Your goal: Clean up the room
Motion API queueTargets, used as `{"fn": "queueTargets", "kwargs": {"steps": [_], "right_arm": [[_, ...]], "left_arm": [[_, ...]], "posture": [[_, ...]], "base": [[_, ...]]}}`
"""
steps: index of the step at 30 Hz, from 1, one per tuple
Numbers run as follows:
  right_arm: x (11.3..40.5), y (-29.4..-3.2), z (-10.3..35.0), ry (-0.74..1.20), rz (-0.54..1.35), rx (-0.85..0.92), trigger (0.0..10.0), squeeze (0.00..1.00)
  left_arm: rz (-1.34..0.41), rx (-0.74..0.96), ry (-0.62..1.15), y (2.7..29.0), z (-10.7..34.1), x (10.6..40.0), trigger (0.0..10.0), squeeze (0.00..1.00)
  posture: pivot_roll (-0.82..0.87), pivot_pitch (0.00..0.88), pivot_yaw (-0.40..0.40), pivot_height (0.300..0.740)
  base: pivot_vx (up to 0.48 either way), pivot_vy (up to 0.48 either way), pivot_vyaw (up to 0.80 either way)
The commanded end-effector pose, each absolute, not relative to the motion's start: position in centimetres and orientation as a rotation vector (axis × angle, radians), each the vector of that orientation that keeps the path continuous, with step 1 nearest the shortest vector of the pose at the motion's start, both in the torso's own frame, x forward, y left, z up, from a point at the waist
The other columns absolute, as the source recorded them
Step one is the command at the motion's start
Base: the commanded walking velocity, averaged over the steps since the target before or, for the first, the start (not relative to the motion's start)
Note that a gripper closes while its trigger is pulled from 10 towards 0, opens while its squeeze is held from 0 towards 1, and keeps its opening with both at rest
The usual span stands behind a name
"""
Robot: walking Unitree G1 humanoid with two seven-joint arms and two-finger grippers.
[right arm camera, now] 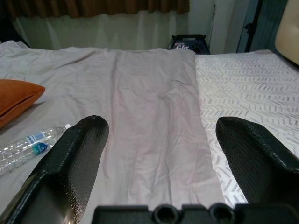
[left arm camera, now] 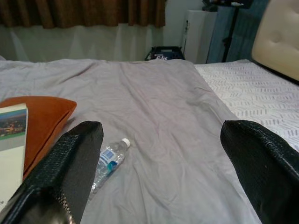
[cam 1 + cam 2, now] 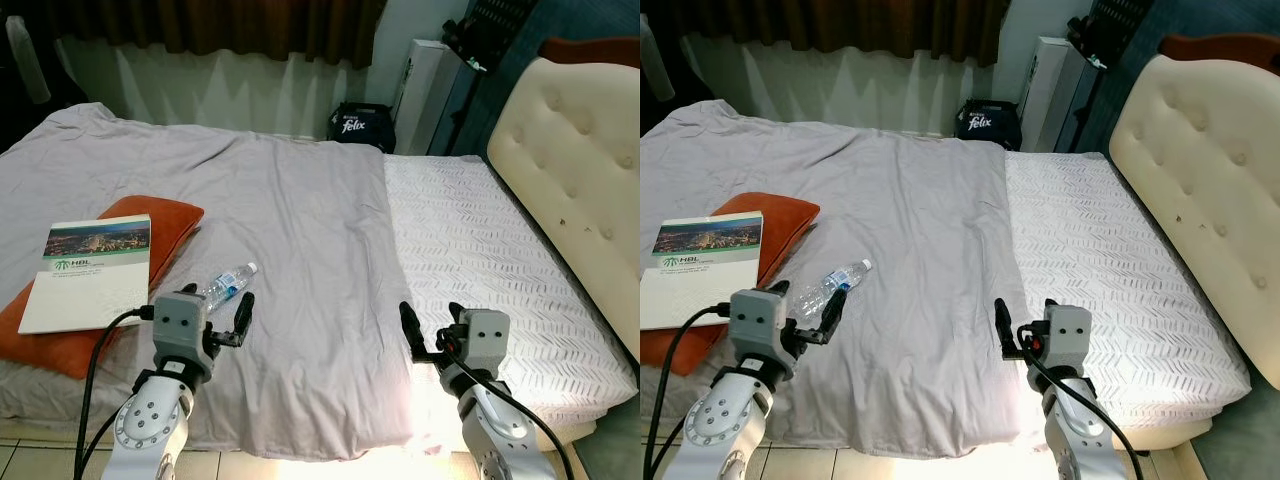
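Beside the orange pillow (image 3: pixel 95 280), a clear capped bottle (image 3: pixel 226 283) is seen lying; left gripper (image 3: pixel 218 318) and right gripper (image 3: pixel 430 325) are held spread.

A wide stretch of grey sheet (image 3: pixel 290 250) lies bare down the middle of the bed. To the left, a water bottle (image 3: pixel 225 286), an orange pillow (image 3: pixel 95 290) and a booklet (image 3: pixel 88 270) crowd it; the headboard (image 3: pixel 580 170) walls the right.
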State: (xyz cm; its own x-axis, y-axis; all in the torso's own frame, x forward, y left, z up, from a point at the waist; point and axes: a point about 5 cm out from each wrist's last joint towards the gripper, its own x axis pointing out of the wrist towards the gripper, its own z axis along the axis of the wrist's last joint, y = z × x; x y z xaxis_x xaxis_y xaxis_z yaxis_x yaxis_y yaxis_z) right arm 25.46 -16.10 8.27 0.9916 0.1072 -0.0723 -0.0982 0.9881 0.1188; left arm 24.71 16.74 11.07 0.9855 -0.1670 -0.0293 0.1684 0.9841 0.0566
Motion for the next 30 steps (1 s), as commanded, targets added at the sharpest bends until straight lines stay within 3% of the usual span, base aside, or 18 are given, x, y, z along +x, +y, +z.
{"fn": "queueTargets", "kwargs": {"steps": [1, 6, 30], "right_arm": [[25.2, -16.2, 8.2, 0.087, 0.107, 0.117, 10.0, 0.00], [25.3, -16.3, 8.2, 0.085, 0.096, 0.116, 10.0, 0.00], [24.6, -16.6, 7.4, 0.117, 0.093, 0.089, 10.0, 0.00]], "left_arm": [[-0.197, 0.055, 0.029, 15.8, 10.9, 25.0, 10.0, 0.00], [-0.213, 0.036, 0.035, 15.4, 10.6, 25.7, 10.0, 0.00], [-0.213, 0.021, 0.056, 15.4, 9.8, 27.1, 10.0, 0.00]], "posture": [[0.13, 0.000, -0.098, 0.740], [0.10, 0.000, -0.078, 0.740], [0.06, 0.000, -0.049, 0.740]], "base": [[0.000, 0.000, 0.00], [0.000, 0.058, 0.00], [0.000, 0.480, 0.00]]}}
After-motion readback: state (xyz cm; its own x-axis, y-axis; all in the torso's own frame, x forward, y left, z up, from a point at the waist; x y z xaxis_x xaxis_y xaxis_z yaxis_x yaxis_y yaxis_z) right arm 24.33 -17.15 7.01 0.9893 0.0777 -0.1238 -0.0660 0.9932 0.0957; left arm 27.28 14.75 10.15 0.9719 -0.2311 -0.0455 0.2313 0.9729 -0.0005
